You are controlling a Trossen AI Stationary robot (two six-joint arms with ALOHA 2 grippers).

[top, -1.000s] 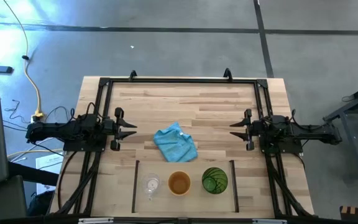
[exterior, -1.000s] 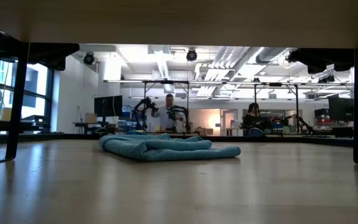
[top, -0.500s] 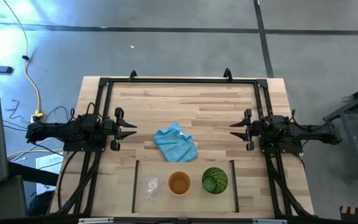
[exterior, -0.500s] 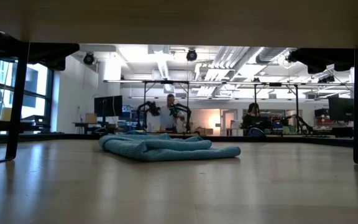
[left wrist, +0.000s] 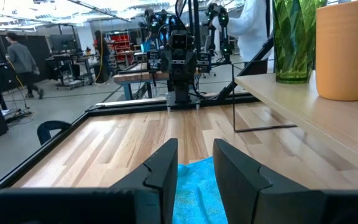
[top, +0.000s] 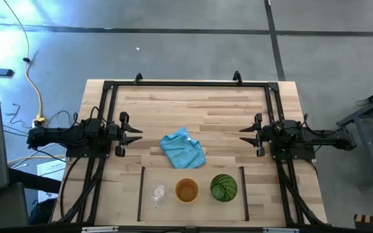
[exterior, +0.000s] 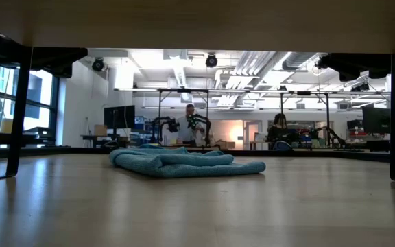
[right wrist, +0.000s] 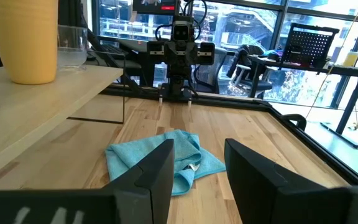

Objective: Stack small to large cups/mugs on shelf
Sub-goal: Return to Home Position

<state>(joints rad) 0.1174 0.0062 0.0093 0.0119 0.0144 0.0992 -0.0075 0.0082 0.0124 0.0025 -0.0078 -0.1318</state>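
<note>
Three cups stand upright in a row on the shelf (top: 172, 210), a raised light wooden board at the table's near edge. They are the small clear glass (top: 158, 192) on the left, the orange cup (top: 186, 191) in the middle and the green tumbler (top: 223, 188) on the right. The left wrist view shows the tumbler (left wrist: 294, 37) and the orange cup (left wrist: 345, 50). The right wrist view shows the orange cup (right wrist: 33, 40) and the glass (right wrist: 73, 46). My left gripper (top: 135, 134) hovers open at the table's left side. My right gripper (top: 245, 134) hovers open at its right side. They face each other.
A crumpled light-blue cloth (top: 182, 150) lies mid-table between the grippers, just beyond the shelf, and also shows in the low view (exterior: 184, 163). A black metal frame (top: 186, 84) runs around the table's edges. Bare wood stretches beyond the cloth. People show in the room behind.
</note>
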